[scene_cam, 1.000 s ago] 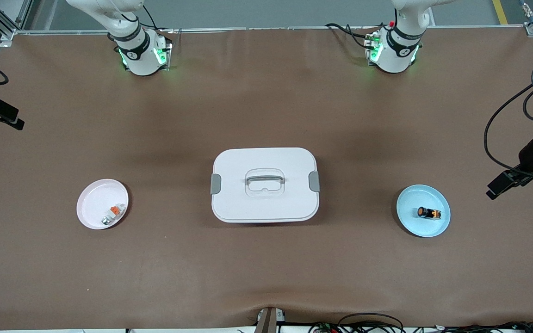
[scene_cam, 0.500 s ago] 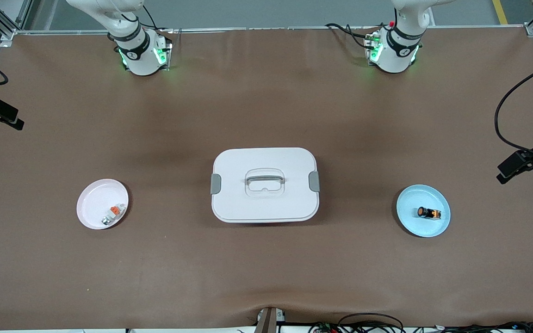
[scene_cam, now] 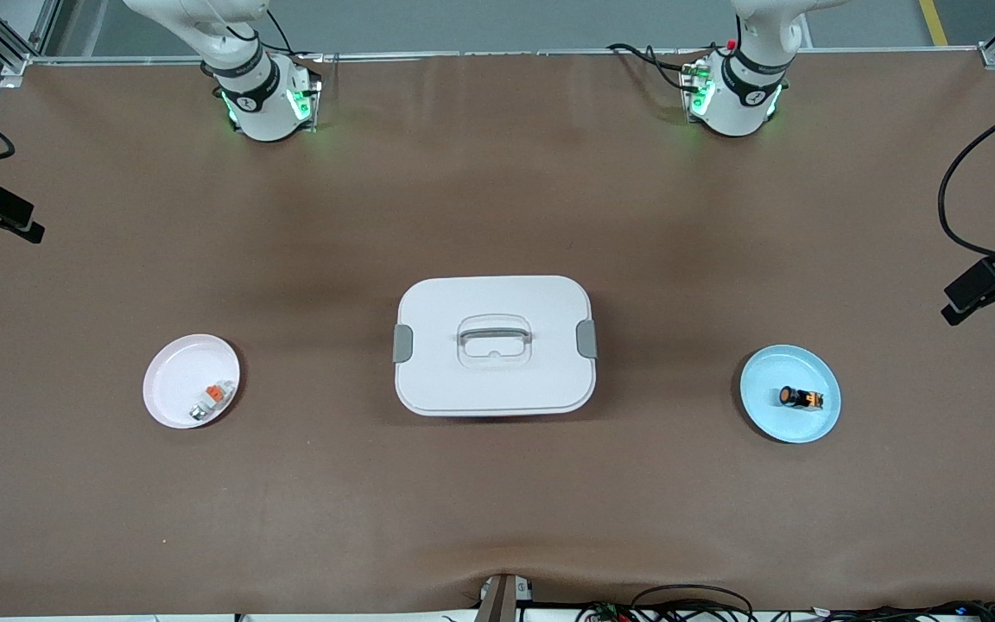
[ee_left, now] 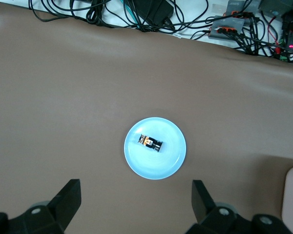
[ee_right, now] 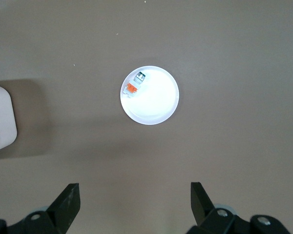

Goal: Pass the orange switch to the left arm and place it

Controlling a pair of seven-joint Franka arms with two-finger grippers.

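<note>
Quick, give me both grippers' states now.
Left gripper: open, empty, high over the blue plate.
Right gripper: open, empty, high over the white plate.

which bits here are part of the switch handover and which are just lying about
Part of the job:
- orange switch on the blue plate
- box to avoid
- left gripper, open
- right gripper, open
- pink plate

Lying about:
- small white-grey piece on the pink plate

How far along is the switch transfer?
Nothing moved yet: the orange switch lies in the blue plate, with the box between it and the pink plate. Left gripper hangs open above that plate; right gripper open above the pink one. Pick, handover and placement remain.
</note>
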